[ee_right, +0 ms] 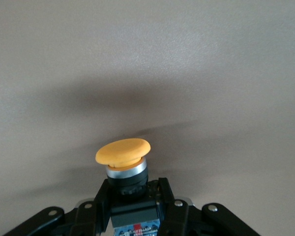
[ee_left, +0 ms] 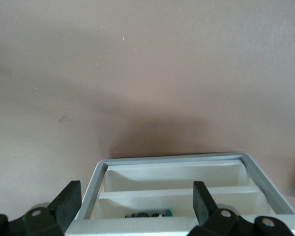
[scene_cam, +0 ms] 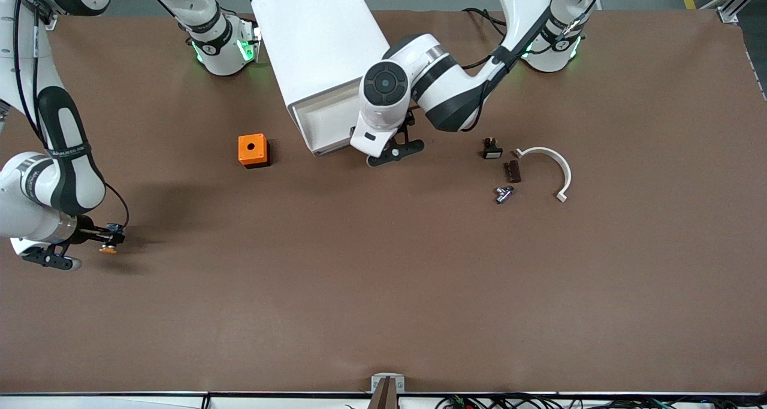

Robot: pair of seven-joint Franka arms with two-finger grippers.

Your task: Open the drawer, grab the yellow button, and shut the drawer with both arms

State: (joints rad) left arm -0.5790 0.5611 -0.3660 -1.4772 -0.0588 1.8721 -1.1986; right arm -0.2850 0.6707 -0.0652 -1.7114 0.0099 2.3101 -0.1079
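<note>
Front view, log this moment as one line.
drawer open | right gripper shut on button | left gripper open at drawer

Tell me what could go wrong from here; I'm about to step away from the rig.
1. The drawer stands open; the left gripper hovers above it with open fingers and could snag while pushing.
2. The right gripper pinches only the button body; it might slip out above the table.

A matt brown table with a faintly grainy surface. The cabinet and its open drawer looked like smooth white plastic. The button had a matt orange plastic cap above a shiny metal collar. The arms were glossy white with black rings.
</note>
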